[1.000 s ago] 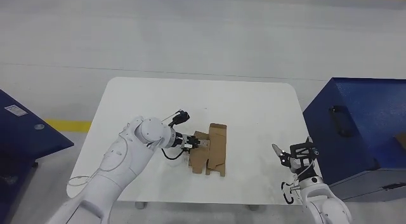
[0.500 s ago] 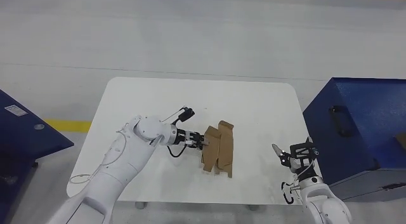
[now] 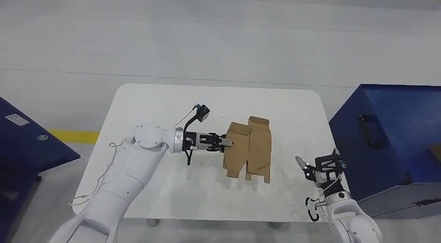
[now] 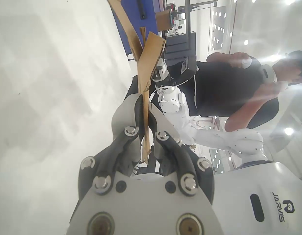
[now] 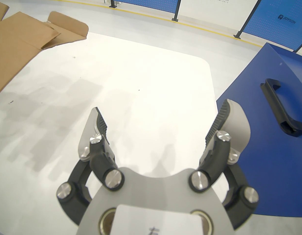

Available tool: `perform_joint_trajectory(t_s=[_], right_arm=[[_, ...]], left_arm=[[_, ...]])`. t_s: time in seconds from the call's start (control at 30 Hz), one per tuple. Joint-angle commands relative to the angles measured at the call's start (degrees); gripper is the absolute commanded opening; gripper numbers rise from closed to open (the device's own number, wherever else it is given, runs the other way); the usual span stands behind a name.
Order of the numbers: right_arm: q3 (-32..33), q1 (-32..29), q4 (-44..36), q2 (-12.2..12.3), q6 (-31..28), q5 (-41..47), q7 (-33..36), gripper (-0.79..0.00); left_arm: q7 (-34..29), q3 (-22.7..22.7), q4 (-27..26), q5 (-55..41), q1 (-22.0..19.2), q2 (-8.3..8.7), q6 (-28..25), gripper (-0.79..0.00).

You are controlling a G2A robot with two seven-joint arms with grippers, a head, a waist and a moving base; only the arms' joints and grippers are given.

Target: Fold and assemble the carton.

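A flattened brown carton point(image 3: 249, 149) is held above the white table point(image 3: 165, 102), right of centre, its flaps spread. My left gripper point(image 3: 222, 142) is shut on the carton's left edge; in the left wrist view the cardboard point(image 4: 143, 57) runs edge-on between the two pads point(image 4: 138, 113). My right gripper point(image 3: 318, 168) hangs open at the table's front right corner, well clear of the carton. Its wrist view shows the gripper point(image 5: 163, 116) with nothing between its fingers and the carton point(image 5: 23, 40) far off.
A blue bin point(image 3: 389, 143) with a black handle point(image 5: 278, 107) stands just beyond the table's right edge, close to my right gripper. Another blue surface point(image 3: 27, 150) sits left of the table. Bare tabletop lies between the carton and the right gripper.
My left gripper has lifted the carton off the table, moved it to the right and turned it a little. The right arm has kept still.
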Motion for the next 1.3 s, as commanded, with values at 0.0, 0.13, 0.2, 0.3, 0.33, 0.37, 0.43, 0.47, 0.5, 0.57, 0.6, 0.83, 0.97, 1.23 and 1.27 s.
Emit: perform_joint_trajectory(t_s=[0.0, 0.13, 0.2, 0.3, 0.33, 0.37, 0.43, 0.47, 0.5, 0.57, 0.6, 0.83, 0.97, 1.23, 1.27], right_arm=[[0.0, 0.0, 0.0, 0.0, 0.0, 0.0, 0.0, 0.0], [0.0, 0.0, 0.0, 0.0, 0.0, 0.0, 0.0, 0.0], [0.0, 0.0, 0.0, 0.0, 0.0, 0.0, 0.0, 0.0], [0.7, 0.7, -0.2, -0.2, -0.9, 4.8, -0.2, 0.0], [1.5, 1.5, 0.1, -0.4, -0.1, 8.3, -2.3, 0.0], [1.7, 1.8, 1.1, -0.6, -0.9, 12.7, -2.3, 0.0], [1.9, 2.6, 2.3, -0.7, -5.6, 22.3, 2.5, 0.0], [2.6, 3.0, 2.8, -0.7, -7.7, 26.6, 5.4, 0.0], [3.1, 3.3, 3.3, -0.6, -9.4, 30.6, 8.2, 0.0], [3.4, 4.0, 4.5, -0.6, -12.2, 39.7, 16.4, 0.0], [3.7, 4.6, 5.2, -0.5, -12.8, 45.4, 20.7, 0.0], [7.0, 10.7, 11.2, 0.7, -13.2, 74.5, 51.8, 0.0], [7.3, 12.6, 13.2, 1.3, -13.6, 82.1, 61.8, 0.0], [4.8, 13.9, 15.3, 1.5, -15.9, 91.9, 68.9, 0.0], [4.4, 14.0, 15.3, 1.5, -16.3, 92.4, 68.7, 0.0]], left_arm=[[0.0, 0.0, 0.0, 0.0, 0.0, 0.0, 0.0, -0.785], [0.0, 0.0, 0.0, 0.0, 0.0, 0.0, 0.0, -0.785], [0.0, 0.0, 0.0, 0.0, 0.0, 0.0, 0.0, -0.785], [0.2, 0.0, -0.2, -0.2, 0.2, -0.01, 0.2, -0.785], [0.6, -0.1, -1.2, -0.8, 0.8, -0.01, 0.9, -0.785], [0.8, -0.3, -2.2, -1.2, 1.1, 0.07, 1.1, -0.785], [1.3, -0.7, -3.8, -0.8, 1.6, 0.38, 0.7, -0.785], [1.2, -1.0, -4.7, -0.9, 2.0, 0.51, 0.5, -0.785], [0.8, -1.2, -5.4, -1.3, 2.4, 0.66, 0.5, -0.785], [-0.1, -1.7, -6.7, -1.2, 2.9, 1.0, 0.0, -0.785], [-0.3, -1.9, -7.1, -1.4, 3.2, 1.16, 0.0, -0.785], [-3.0, -2.2, -9.5, -3.4, 4.7, 1.62, 1.1, -0.785], [-3.3, -1.8, -10.6, -3.6, 5.2, 1.71, 1.0, -0.785], [-7.5, -2.3, -13.1, -7.8, 6.7, 2.15, -0.3, -0.785], [-8.0, -2.4, -13.4, -8.5, 6.9, 2.2, -0.4, -0.785]])
